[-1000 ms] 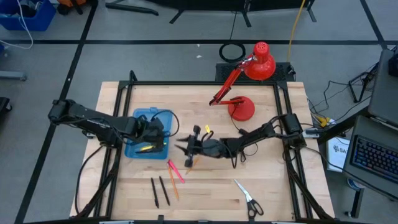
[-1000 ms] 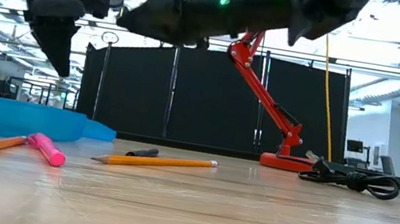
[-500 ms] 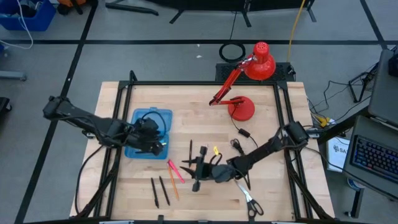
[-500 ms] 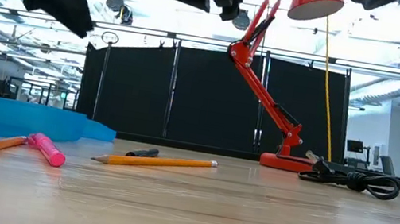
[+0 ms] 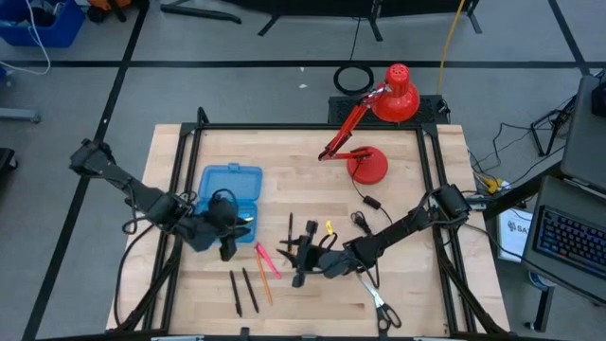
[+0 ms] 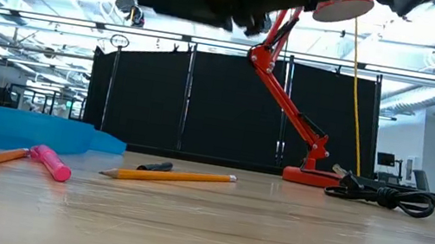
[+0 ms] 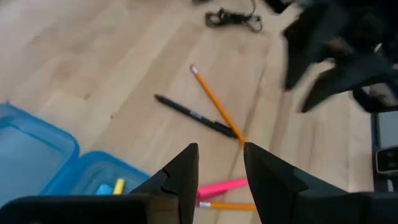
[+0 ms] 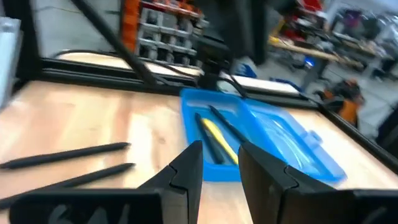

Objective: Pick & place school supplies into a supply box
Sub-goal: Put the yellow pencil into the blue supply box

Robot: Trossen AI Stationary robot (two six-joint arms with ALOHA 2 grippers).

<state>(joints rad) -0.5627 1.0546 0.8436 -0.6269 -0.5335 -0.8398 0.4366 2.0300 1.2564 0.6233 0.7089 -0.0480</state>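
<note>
there, translucent blue supply box (image 5: 230,186)

- The supply box (image 5: 230,189) lies open on the table (image 5: 407,298); bare wood runs along its far side, toward the lamp (image 5: 367,163)
- The left gripper (image 5: 227,248) hangs over the box's near half, blocking that approach
- The right gripper (image 5: 299,258) fills the middle, beside the box, over a black pen (image 5: 290,230) and an orange pencil (image 5: 288,248)
- A pink marker (image 5: 266,260) lies between the two grippers
- Two black pens (image 5: 242,292) lie nearer the front edge than the box, with open wood around them
</note>
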